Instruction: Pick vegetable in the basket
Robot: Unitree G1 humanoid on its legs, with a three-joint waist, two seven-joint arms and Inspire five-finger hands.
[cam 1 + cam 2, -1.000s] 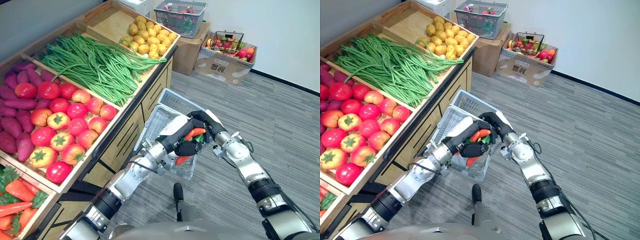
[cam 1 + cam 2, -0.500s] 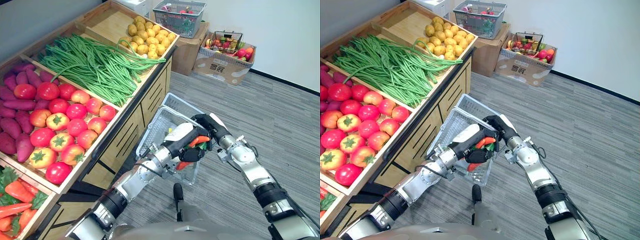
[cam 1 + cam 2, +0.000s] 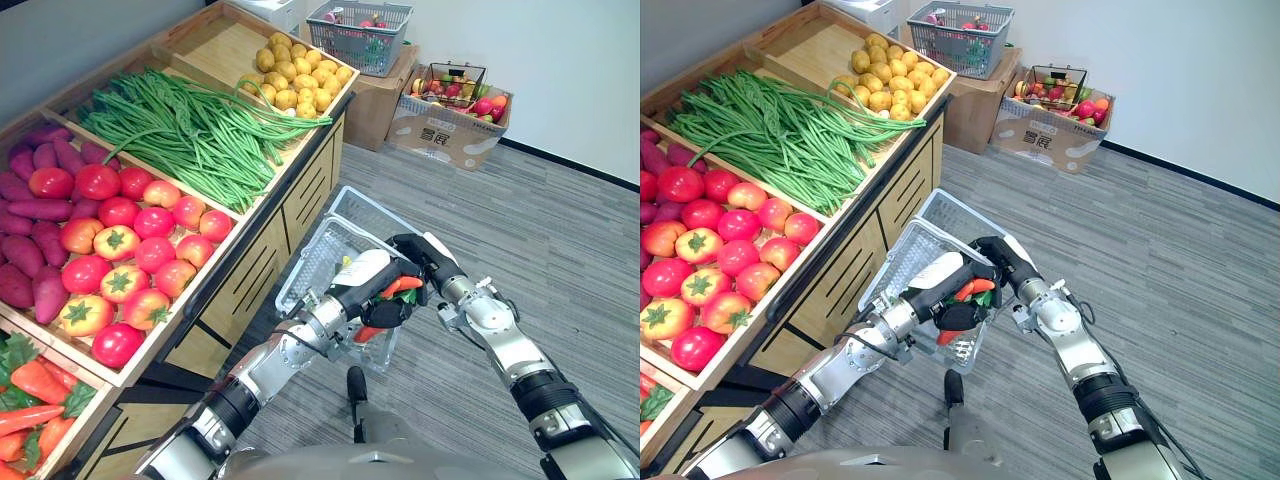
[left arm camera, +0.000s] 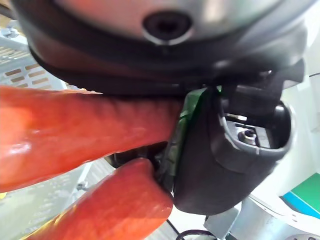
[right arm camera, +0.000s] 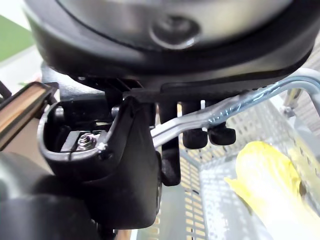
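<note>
My left hand (image 3: 372, 290) is shut on orange carrots (image 3: 402, 284) with green tops and holds them over the white wire basket (image 3: 330, 250). In the left wrist view two carrots (image 4: 75, 135) lie tight against the hand. My right hand (image 3: 425, 262) is shut on the basket's metal handle (image 5: 235, 107), carrying the basket above the floor beside the produce stand. A yellow vegetable (image 5: 265, 180) lies inside the basket.
The wooden produce stand (image 3: 290, 190) holds potatoes (image 3: 290, 75), green beans (image 3: 190, 130), tomatoes (image 3: 120, 250), sweet potatoes (image 3: 30, 190) and carrots (image 3: 30, 390). A grey basket (image 3: 360, 35) on a cardboard box and a second box with fruit (image 3: 455, 105) stand by the far wall.
Both hands, the carrots and the basket have drifted slightly right and away from the stand. The grips are unchanged.
</note>
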